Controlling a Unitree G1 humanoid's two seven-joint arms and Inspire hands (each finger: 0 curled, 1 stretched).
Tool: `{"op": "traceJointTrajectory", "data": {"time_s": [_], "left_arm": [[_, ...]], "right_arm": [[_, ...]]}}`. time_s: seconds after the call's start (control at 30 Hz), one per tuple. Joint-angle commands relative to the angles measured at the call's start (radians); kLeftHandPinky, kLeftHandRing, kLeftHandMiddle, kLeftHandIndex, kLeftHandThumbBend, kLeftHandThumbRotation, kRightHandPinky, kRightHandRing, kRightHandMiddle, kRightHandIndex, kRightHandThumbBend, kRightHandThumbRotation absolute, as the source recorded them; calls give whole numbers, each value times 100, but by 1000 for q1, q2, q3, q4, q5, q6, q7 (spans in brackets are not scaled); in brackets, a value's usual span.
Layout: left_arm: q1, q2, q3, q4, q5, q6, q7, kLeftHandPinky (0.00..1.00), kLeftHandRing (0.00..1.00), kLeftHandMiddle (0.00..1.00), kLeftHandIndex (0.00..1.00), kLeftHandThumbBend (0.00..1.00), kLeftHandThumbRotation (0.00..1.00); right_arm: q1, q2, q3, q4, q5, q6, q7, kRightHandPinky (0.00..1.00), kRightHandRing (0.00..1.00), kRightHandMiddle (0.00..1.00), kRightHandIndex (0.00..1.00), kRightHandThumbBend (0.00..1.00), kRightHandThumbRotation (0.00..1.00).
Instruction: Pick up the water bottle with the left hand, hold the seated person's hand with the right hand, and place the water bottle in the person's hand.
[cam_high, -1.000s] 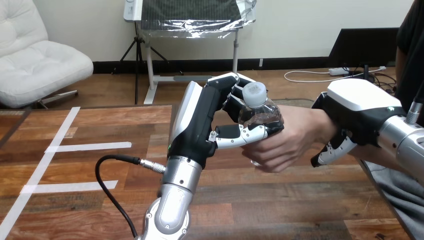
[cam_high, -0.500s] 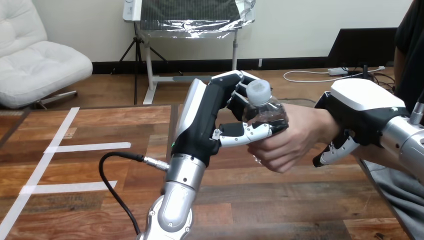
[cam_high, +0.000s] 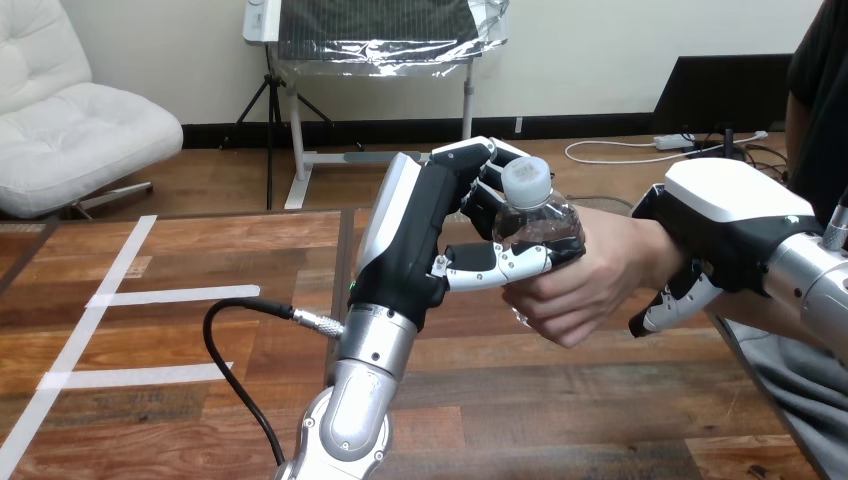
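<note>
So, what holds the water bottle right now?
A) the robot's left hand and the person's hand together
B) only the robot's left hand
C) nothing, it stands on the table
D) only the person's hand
A: the left hand has its thumb and fingers curled round the water bottle, and the person's hand grips it lower down.
</note>
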Motion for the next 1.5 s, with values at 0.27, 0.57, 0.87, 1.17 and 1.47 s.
{"op": "traceJointTrajectory", "data": {"time_s": [0.27,0.57,0.87,1.17,1.47], "left_arm": [[-76,-30,-45,5,10,-19,-15,35,39,45,52,49,0],[-71,5,-60,-32,66,33,-42,44,51,56,63,53,7],[-59,20,-73,-75,155,101,-57,65,72,74,82,68,33],[-54,38,-80,-81,181,103,-70,93,95,95,98,83,58],[-48,56,-84,-90,190,114,-89,99,99,99,100,91,74]], "right_arm": [[-46,-27,-43,-47,-19,-25,-24,42,53,58,62,87,0],[-28,-25,-55,-47,-24,-61,-45,54,66,72,72,88,1],[-10,-22,-78,-37,4,-113,-57,64,77,82,80,88,3],[6,-17,-92,-29,22,-144,-70,76,88,89,86,88,4],[15,-16,-95,-26,41,-151,-66,83,94,94,89,87,4]]}}
